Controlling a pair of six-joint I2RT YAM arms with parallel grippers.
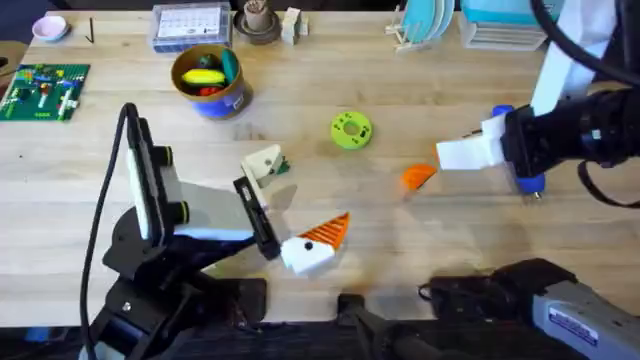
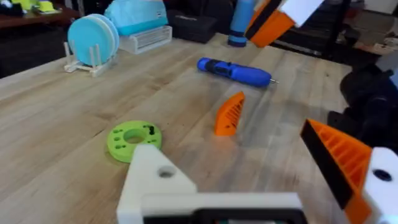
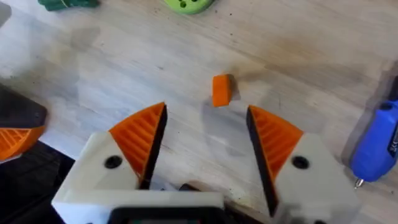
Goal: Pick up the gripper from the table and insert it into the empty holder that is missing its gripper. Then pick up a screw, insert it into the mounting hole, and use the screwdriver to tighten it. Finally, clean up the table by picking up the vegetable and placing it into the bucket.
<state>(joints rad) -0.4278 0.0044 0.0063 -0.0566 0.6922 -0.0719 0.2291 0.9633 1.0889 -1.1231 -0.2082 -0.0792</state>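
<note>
The loose orange gripper (image 1: 418,178) (image 2: 230,114) (image 3: 221,90) lies on the table right of centre. My right gripper (image 1: 455,160) (image 3: 205,140) hovers open just right of it, orange pads spread with nothing between them. Behind it lies the blue screwdriver (image 1: 527,182) (image 2: 236,70) (image 3: 376,146). My left gripper (image 1: 295,205) (image 2: 239,155) is open and holds nothing. One of its fingers is the white holder (image 1: 264,165) (image 2: 155,180) without a tip, its mounting hole (image 2: 165,173) visible. The green vegetable (image 1: 283,167) (image 3: 65,4) lies beside the holder. The bucket (image 1: 212,100) stands back left.
A lime-green disc (image 1: 351,130) (image 2: 134,138) (image 3: 186,5) lies mid-table. The bucket holds toy food. At the left edge is a green toy-brick board; along the back edge are a clear box (image 1: 191,25) and a rack with blue plates (image 1: 425,22) (image 2: 93,40).
</note>
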